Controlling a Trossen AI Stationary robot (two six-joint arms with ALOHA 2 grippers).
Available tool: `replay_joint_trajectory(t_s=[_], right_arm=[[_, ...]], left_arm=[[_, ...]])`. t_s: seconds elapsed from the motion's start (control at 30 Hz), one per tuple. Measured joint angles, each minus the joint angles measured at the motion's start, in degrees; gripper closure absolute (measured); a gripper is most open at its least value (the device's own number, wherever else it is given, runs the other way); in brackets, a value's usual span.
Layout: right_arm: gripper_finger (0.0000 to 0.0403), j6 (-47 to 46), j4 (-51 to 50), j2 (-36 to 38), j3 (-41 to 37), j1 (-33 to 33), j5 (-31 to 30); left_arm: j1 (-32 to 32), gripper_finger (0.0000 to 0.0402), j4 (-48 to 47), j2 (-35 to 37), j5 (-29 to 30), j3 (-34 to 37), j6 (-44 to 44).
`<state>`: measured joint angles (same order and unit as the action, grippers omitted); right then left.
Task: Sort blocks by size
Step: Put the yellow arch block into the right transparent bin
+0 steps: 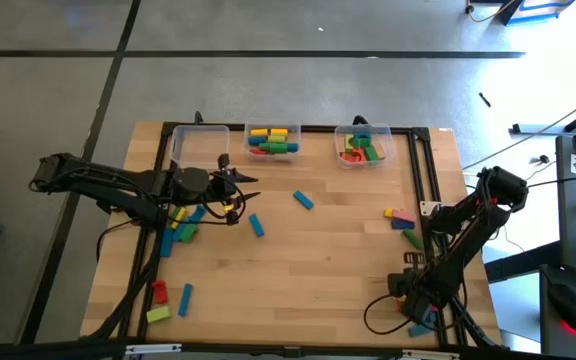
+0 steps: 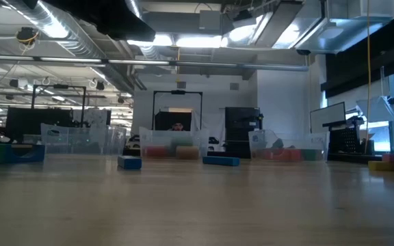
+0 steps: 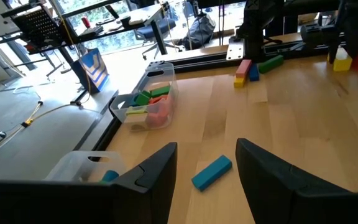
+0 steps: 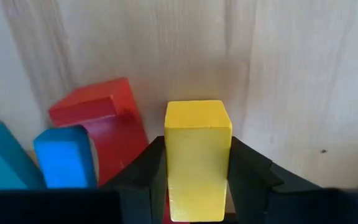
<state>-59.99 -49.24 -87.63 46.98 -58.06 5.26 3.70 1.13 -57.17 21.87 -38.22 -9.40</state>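
Blocks lie scattered on the wooden table (image 1: pixel 328 260): two blue ones (image 1: pixel 303 200) (image 1: pixel 256 226) mid-table, a mixed pile (image 1: pixel 183 228) at the left, and a few (image 1: pixel 400 216) at the right. My right gripper (image 1: pixel 420 303) points down near the table's near right corner. It is shut on a yellow block (image 4: pixel 197 149), with a red block (image 4: pixel 101 121) and blue blocks (image 4: pixel 64 162) beside it. My left gripper (image 1: pixel 243 192) hangs open over the table's left half, holding nothing. A blue block (image 3: pixel 211 172) lies ahead of its fingers (image 3: pixel 160 168). My right gripper pinches the yellow block by its two long sides (image 4: pixel 174 165), one finger (image 4: pixel 145 171) on each. The fingers come from above and point down. Whether the block is clear of the table I cannot tell.
Three clear bins stand along the far edge. The left one (image 1: pixel 200 146) looks bare, while the middle (image 1: pixel 273 140) and right (image 1: pixel 363 146) ones hold several blocks. A black frame (image 1: pixel 423 180) borders the table. Red, blue and yellow-green blocks (image 1: pixel 160 292) lie near the front left.
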Motion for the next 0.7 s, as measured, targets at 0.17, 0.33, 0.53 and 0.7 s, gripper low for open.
replay_joint_trajectory(t_s=[0.17, 0.33, 0.53, 0.7], right_arm=[[0.0276, -1.8, -2.7, 0.7, 2.4, 3.0, -1.6], [0.0276, -4.3, -9.0, 2.4, 5.8, 8.7, -7.1], [0.0276, -4.3, -12.3, 5.1, 7.9, 17.9, -15.3], [0.0276, -0.7, -13.6, 5.6, 7.9, 26.4, -18.0]], left_arm=[[0.0, 0.0243, 1.4, 0.0, 0.0, 0.0, -0.1], [0.0, 0.0243, 1.5, 0.0, 0.0, 0.0, 0.3], [0.0, 0.0243, 1.4, 0.0, 0.0, 0.0, 0.8], [0.0, 0.0243, 1.5, 0.0, 0.0, 0.0, -0.3]])
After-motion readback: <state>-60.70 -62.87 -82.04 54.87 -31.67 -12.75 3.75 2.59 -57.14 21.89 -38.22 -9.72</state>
